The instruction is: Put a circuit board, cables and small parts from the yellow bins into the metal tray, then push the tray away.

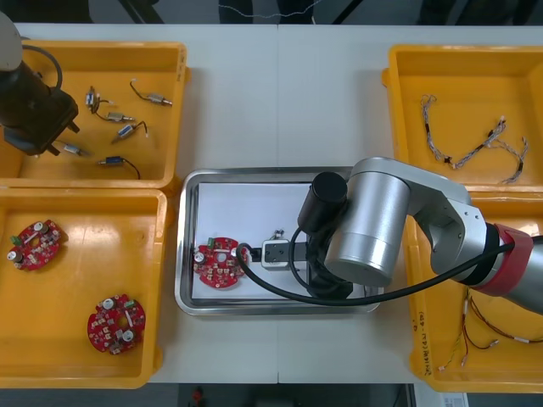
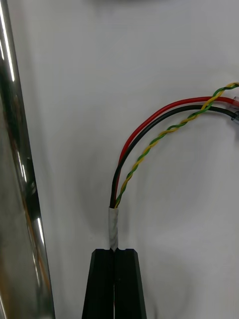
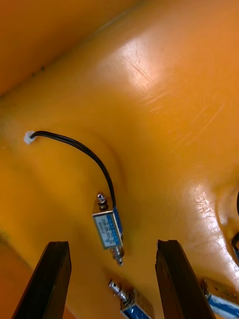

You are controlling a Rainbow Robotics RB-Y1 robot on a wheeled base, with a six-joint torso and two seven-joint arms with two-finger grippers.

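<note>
My right gripper (image 2: 114, 251) is shut on the taped end of a red and yellow cable (image 2: 149, 144), which curves away over the white inside of the metal tray (image 2: 164, 75). In the front view my right arm (image 1: 373, 220) lies across the tray (image 1: 188, 246) and hides the gripper. A red circuit board (image 1: 219, 260) and a small metal part (image 1: 276, 252) rest in the tray. My left gripper (image 3: 113, 243) is open over the far left yellow bin (image 1: 161, 59). A small metal part (image 3: 107, 229) with a black lead lies just ahead, between the fingers.
The near left bin (image 1: 85, 373) holds two circuit boards (image 1: 38, 244). Blue and white cables (image 1: 467, 153) lie in the far right bin, and red and yellow cables (image 1: 484, 331) in the near right one. More small metal parts (image 1: 119, 119) are scattered around the left gripper (image 1: 61, 140).
</note>
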